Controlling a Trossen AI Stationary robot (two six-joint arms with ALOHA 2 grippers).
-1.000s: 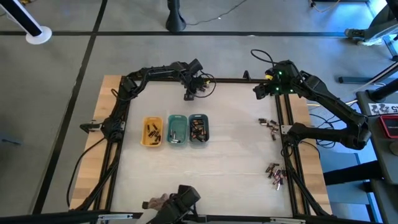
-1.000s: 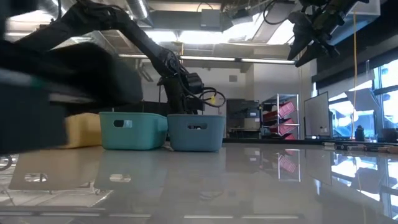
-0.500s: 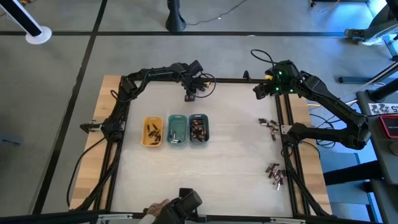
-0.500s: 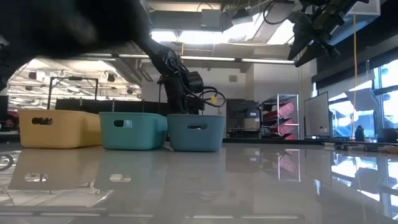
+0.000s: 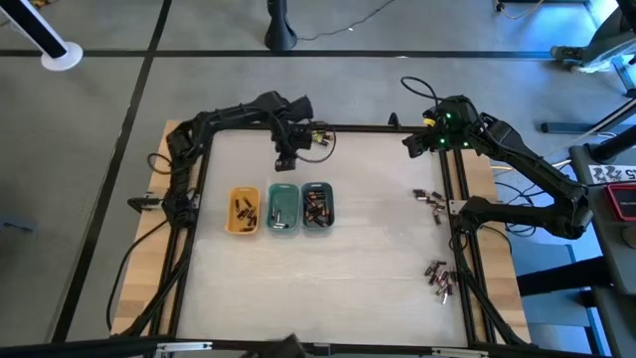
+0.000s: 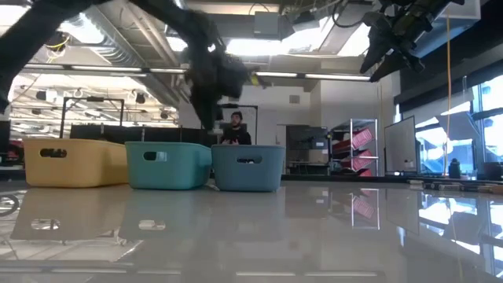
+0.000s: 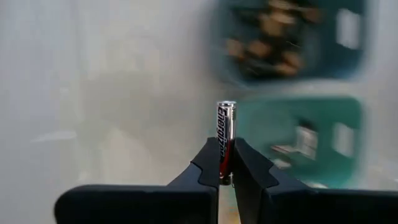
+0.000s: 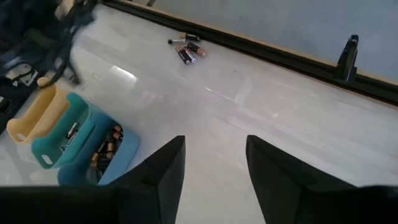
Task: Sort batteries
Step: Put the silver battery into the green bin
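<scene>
My left gripper (image 7: 226, 167): clamped on the lower half of one battery (image 7: 226, 127), upright, frame centre.
Handling: light, rigid, slick metal; I'd judge a mid-body pinch safest.
Trays: green tray (image 5: 283, 207) just below it, upper middle.
My right gripper (image 8: 211, 155): parted, empty.

The floor (image 5: 89, 149) is grey with dark lines across it. A white pole base (image 5: 62, 57) stands at ten o'clock. Long ceiling lights (image 6: 322, 76) glow overhead. A person (image 6: 236, 130) stands far back. Red shelves (image 6: 351, 141) and bright windows (image 6: 483, 126) are at three o'clock.
</scene>
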